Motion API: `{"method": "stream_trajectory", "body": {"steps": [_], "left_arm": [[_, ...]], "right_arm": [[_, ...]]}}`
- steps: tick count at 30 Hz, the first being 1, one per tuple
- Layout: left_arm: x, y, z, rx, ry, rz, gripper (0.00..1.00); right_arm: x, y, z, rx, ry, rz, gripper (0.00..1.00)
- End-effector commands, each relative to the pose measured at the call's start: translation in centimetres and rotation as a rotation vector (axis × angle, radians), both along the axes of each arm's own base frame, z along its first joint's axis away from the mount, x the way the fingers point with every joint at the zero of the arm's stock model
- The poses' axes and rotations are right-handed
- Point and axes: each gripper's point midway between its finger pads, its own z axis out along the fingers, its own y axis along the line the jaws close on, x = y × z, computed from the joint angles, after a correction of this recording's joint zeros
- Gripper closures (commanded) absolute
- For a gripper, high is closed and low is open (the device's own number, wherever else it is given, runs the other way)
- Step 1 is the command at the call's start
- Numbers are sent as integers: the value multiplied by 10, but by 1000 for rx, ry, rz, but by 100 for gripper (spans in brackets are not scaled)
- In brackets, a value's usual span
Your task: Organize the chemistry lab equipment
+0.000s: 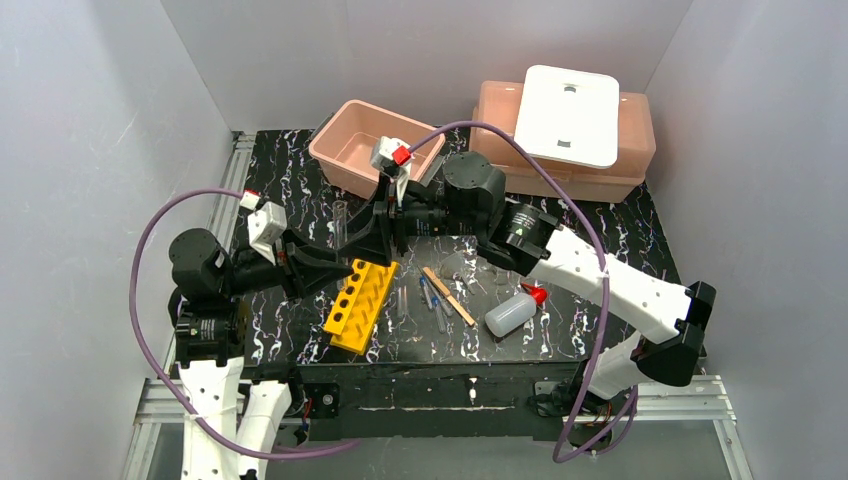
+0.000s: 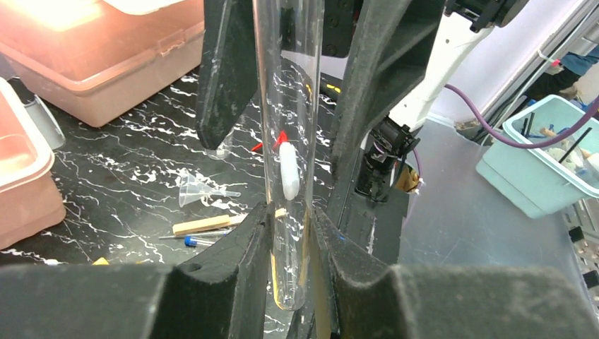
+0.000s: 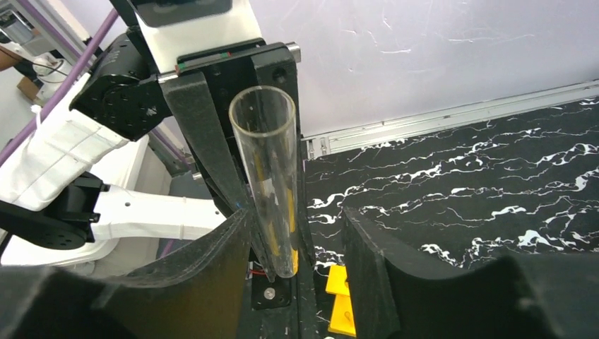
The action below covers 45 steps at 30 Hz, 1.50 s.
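Observation:
My left gripper [image 2: 291,212] is shut on the rounded bottom end of a clear glass tube [image 2: 286,106], which stands upright above the yellow holed rack [image 1: 362,305]. My right gripper [image 3: 297,219] is open and straddles the same tube [image 3: 268,176]. The tube rests against one finger [image 3: 212,261], with a gap to the other. In the top view both grippers, left [image 1: 338,268] and right [image 1: 375,240], meet over the rack's far end. A wooden stick [image 1: 448,296], blue-tipped pipettes [image 1: 433,305] and the squeeze bottle with red nozzle [image 1: 512,314] lie on the table to the right.
An open pink tub [image 1: 345,145] stands behind the grippers. A closed pink tub [image 1: 630,150] with a white lid [image 1: 570,115] on it stands at the back right. A small clear funnel [image 2: 194,191] lies near the stick. The walls stand close on three sides.

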Motion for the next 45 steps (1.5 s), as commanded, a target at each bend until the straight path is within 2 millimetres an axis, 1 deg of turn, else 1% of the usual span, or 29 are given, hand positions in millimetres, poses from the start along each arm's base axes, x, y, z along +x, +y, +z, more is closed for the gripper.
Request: {"method": "stream_trajectory", "body": {"steps": [1,5,8,10,12,14,15,16,17,18,19,22,24,27,29,31,34,35,36,37,40,45], "left_arm": [[-14,-3,-5,-5,16,-54,100],[-15,-3,-11,-4,26,-54,100],[-13,-2,-13,-4,31,-47,100],[-13,-2,-12,-4,31,-48,100],[-13,-2,-12,-4,33,-50,100],[-12,-2,-12,-4,34,-41,99],[-11,-1,-13,-3,39,-30,84],[-10,-1,-14,-3,47,-18,57],[-8,0,-15,0,53,-2,26],[-7,1,-18,6,60,10,5],[-4,2,-21,14,65,29,2],[7,8,-38,52,103,97,2],[24,17,-57,103,120,184,2],[46,35,-94,222,152,295,2],[57,45,-121,299,202,334,2],[65,54,-147,372,251,356,2],[74,59,-177,472,308,322,2],[77,63,-184,503,322,326,2],[79,59,-191,546,318,300,2],[83,60,-197,586,320,296,2],[90,63,-214,675,342,294,2],[85,54,-229,729,352,272,2]], "right_arm": [[-11,-3,35,99,-88,28,46],[-17,-1,33,105,-91,48,50],[-22,3,31,96,-91,61,55],[-22,5,29,86,-87,62,61],[-20,6,25,76,-83,53,69],[-17,5,21,69,-85,34,82],[-15,5,20,65,-86,19,89],[-12,2,19,59,-92,2,94],[-10,0,17,52,-99,-13,97],[-8,-2,15,44,-109,-30,99],[-4,-5,12,33,-122,-52,99],[6,-18,1,0,-155,-120,99],[15,-29,-8,-23,-159,-164,99],[32,-49,-19,-41,-148,-235,99],[40,-63,-29,-50,-134,-279,99],[47,-77,-38,-55,-118,-317,99],[53,-95,-52,-69,-99,-373,99],[54,-99,-55,-70,-97,-385,99],[54,-104,-58,-72,-94,-399,99],[55,-109,-61,-74,-91,-412,99],[53,-120,-63,-60,-86,-440,99],[54,-127,-68,-57,-71,-469,99]]}}
